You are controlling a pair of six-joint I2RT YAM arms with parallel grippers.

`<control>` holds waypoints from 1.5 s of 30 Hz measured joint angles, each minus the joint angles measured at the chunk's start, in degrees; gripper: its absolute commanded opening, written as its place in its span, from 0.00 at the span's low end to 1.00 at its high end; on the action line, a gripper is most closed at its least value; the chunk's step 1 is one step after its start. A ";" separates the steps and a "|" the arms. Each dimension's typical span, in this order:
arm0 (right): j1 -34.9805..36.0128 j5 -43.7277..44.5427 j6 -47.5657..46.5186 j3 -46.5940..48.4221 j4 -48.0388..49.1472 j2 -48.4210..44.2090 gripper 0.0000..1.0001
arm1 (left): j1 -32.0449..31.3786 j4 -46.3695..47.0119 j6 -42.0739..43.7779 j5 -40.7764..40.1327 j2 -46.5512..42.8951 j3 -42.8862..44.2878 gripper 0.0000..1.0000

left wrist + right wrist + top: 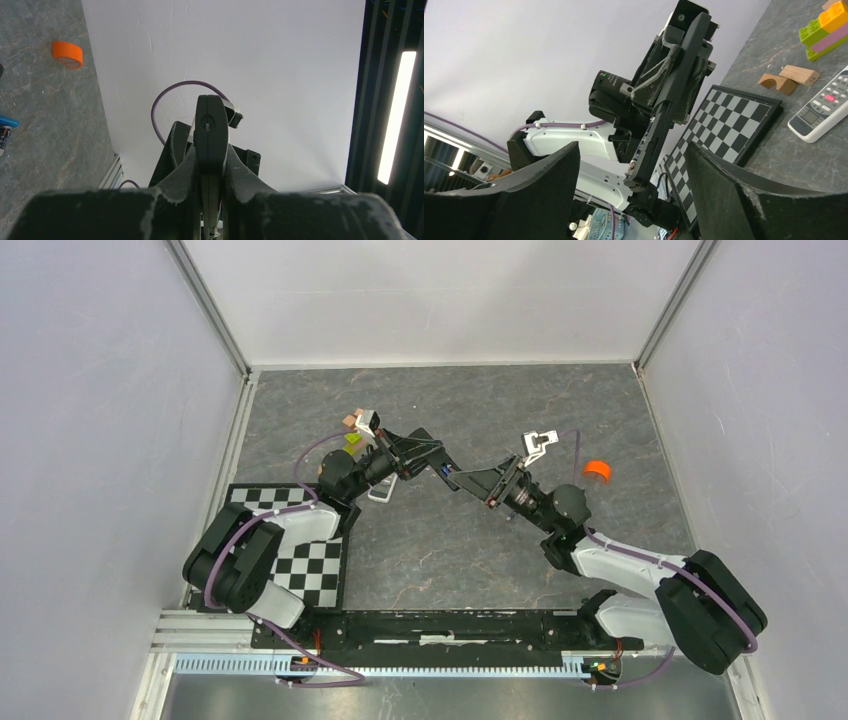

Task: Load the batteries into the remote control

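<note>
- The left gripper (210,200) is pressed shut on a slim black bar (210,130).
- The right gripper (631,150) is spread before the bar's end.
- The white remote control (819,112) is seen on the table (784,160) beside a chessboard (724,125).
- An off-centre closure could twist the bar loose.

My desk (440,570) is grey with pale veins, the checkerboard (730,125) black and white, the round cap (67,54) orange, the remote control (821,112) white with a grey face.

Counter (430,560) matt, stone-veined grey; remote control (821,112) smooth white plastic; blocks (791,77) seemingly bare wood; black bar (653,134) matt plastic
</note>
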 measured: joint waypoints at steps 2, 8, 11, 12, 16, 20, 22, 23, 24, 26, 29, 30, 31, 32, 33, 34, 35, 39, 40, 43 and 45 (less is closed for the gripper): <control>-0.04 -0.07 0.37 -0.79 1.55 -0.02 0.69 | 0.00 0.00 0.09 0.00 0.00 0.00 0.02; -0.39 -0.37 0.94 -1.18 3.54 0.13 0.56 | 0.00 0.00 0.31 0.04 0.00 0.00 0.02; -0.52 -0.33 1.05 -1.20 3.74 0.57 0.50 | 0.00 0.02 0.39 0.33 -0.07 -0.13 0.02; -0.66 -0.31 1.20 -1.22 3.67 0.61 0.48 | 0.00 0.00 0.44 0.42 -0.22 -0.42 0.02; -1.16 -0.22 0.87 -1.36 1.90 0.61 0.38 | 0.00 -0.92 1.46 0.52 -1.68 -1.27 0.02; -1.36 -0.09 -0.28 -1.14 -1.64 0.26 0.28 | 0.07 -3.43 4.55 0.59 -3.17 -1.29 0.02; -1.38 0.02 -1.95 -0.37 -5.03 -0.59 0.26 | 0.15 -4.57 5.77 0.42 -3.30 -1.29 0.02; -1.40 0.11 -2.97 0.15 -7.30 -1.01 0.26 | 0.22 -5.03 6.45 0.37 -3.43 -1.29 0.02; -1.40 0.20 -3.78 0.57 -8.90 -1.29 0.25 | 0.35 -5.42 6.97 0.35 -3.54 -1.29 0.02; -1.38 0.46 -6.21 1.90 -13.35 -2.05 0.25 | 0.55 -5.99 8.15 0.24 -3.58 -1.29 0.02; -1.36 0.81 -9.53 3.80 -18.58 -2.60 0.25 | 0.74 -6.60 9.57 -0.02 -3.67 -1.27 0.02; -1.36 0.96 -10.58 4.39 -20.06 -2.73 0.25 | 0.81 -6.84 10.01 -0.17 -3.72 -1.25 0.02; -1.33 1.14 -11.72 5.01 -21.53 -2.86 0.25 | 0.85 -6.93 10.43 -0.24 -3.74 -1.20 0.02; -1.33 1.31 -12.76 5.49 -22.69 -3.02 0.26 | 0.94 -7.08 10.86 -0.26 -3.74 -1.07 0.02; -1.31 1.55 -13.79 5.92 -23.76 -3.17 0.28 | 0.98 -7.23 11.30 -0.26 -3.74 -0.94 0.02; -1.25 1.86 -14.73 6.25 -24.59 -3.34 0.31 | 0.98 -7.34 11.72 -0.22 -3.74 -0.76 0.02; -1.18 2.27 -15.50 6.49 -25.22 -3.45 0.37 | 1.01 -7.45 12.13 -0.17 -3.74 -0.61 0.02; -1.11 3.69 -19.45 7.17 -28.61 -4.04 0.61 | 0.98 -9.20 14.62 0.55 -4.50 -0.28 0.02; -1.09 4.02 -20.35 7.19 -29.59 -4.31 0.65 | 0.94 -10.25 15.56 0.68 -5.09 -0.28 0.02; -1.09 4.28 -22.45 7.19 -32.22 -5.64 0.77 | 0.66 -13.92 19.39 0.94 -7.87 -0.15 0.02; -1.11 4.11 -23.89 7.19 -33.46 -6.99 0.85 | 0.33 -17.33 22.95 1.25 -10.32 0.52 0.02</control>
